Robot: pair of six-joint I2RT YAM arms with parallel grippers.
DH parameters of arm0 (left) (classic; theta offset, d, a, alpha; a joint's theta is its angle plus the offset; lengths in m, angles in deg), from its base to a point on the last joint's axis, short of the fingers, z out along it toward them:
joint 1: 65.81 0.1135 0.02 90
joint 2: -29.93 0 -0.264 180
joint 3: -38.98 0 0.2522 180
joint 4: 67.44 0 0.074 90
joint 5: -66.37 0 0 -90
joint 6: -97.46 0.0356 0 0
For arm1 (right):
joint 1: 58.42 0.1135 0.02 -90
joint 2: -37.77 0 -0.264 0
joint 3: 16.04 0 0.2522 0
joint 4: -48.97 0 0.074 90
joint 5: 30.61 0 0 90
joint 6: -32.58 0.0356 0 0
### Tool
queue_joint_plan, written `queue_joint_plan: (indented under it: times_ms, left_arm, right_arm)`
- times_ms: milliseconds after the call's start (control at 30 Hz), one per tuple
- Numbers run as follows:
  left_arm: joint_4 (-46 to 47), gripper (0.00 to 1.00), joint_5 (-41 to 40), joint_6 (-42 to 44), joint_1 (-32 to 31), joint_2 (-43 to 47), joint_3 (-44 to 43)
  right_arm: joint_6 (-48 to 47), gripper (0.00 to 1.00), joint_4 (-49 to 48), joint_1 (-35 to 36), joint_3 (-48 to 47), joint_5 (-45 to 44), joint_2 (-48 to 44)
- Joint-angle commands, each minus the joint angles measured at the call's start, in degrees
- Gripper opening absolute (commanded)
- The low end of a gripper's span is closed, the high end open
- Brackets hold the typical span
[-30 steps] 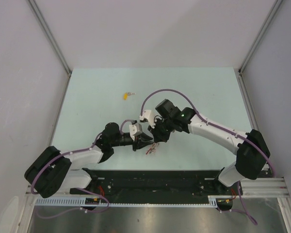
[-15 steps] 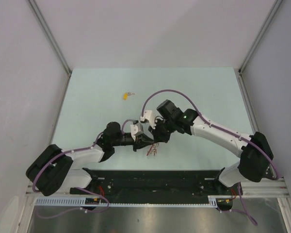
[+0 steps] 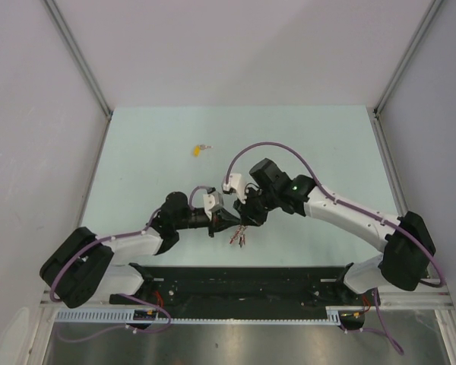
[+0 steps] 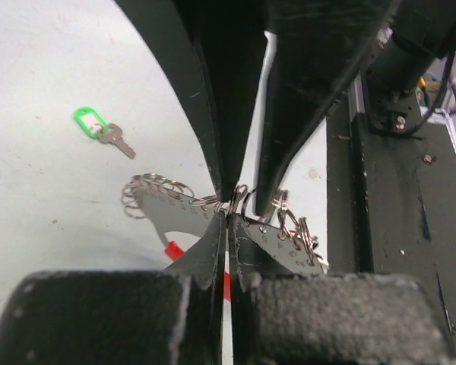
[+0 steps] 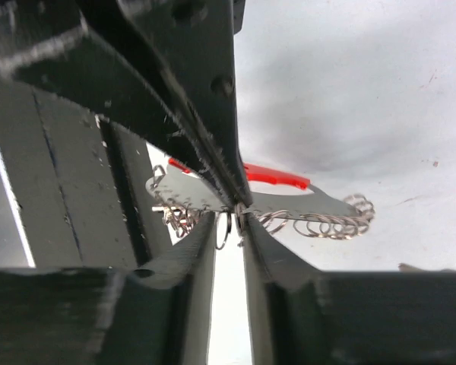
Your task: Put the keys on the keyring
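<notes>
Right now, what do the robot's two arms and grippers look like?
Both the left arm and right arm have white links with chunky black joints. A purple cable loops along each. A small green light glows near the right wrist. The left gripper and right gripper have black wedge-shaped fingers tapering to tips.

**Top view.** Even, diffuse light from overhead left the pale table (image 3: 311, 137) bright and sharp, with only faint, soft shadows just beside the keyring (image 3: 238, 236).

**Wrist views.** The left gripper (image 4: 226, 220) and right gripper (image 5: 232, 220), close to their lenses, appeared as dark, underexposed, soft-edged masses. The keyring's metal rings were in focus and carried small glints. A broad, soft-edged shadow lay on the table behind the keyring.
</notes>
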Motion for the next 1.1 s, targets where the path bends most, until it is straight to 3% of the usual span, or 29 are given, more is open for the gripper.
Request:
queue_joint_plan:
  times_ms: [0,233,333,367,433,567,1067]
  left_arm:
    - [9.96,0.0,-3.18,-3.85,-0.28,3.38,1.62]
    - [12.78,0.0,-10.29,-6.31,-0.28,9.6,3.9]
    - [9.99,0.0,-15.46,-5.79,-0.02,14.26,5.31]
    - [10.06,0.0,-16.02,-5.53,-0.02,17.59,7.32]
    - [9.02,0.0,-21.43,-4.13,0.07,21.03,9.09]
    - [14.79,0.0,-25.07,-2.98,0.07,24.83,13.74]
    - [17.45,0.0,-19.28,-4.91,0.07,20.52,10.51]
  right_arm:
    - [2.87,0.33,-5.9,-0.03,2.04,0.27,-5.37]
    - [11.04,0.54,-16.01,-4.24,8.62,-3.16,-14.5]
    - [20.78,0.6,-27.67,-9.41,18.33,0.18,-20.74]
    - [22.64,0.63,-35.72,-10.57,21.78,0.18,-23.8]
    - [24.5,0.67,-38.43,-12.16,25.32,-1.12,-25.49]
    - [23.27,0.66,-40.62,-13.92,25.42,-1.84,-26.12]
    - [27.48,0.57,-52.23,-10.58,26.3,3.25,-21.55]
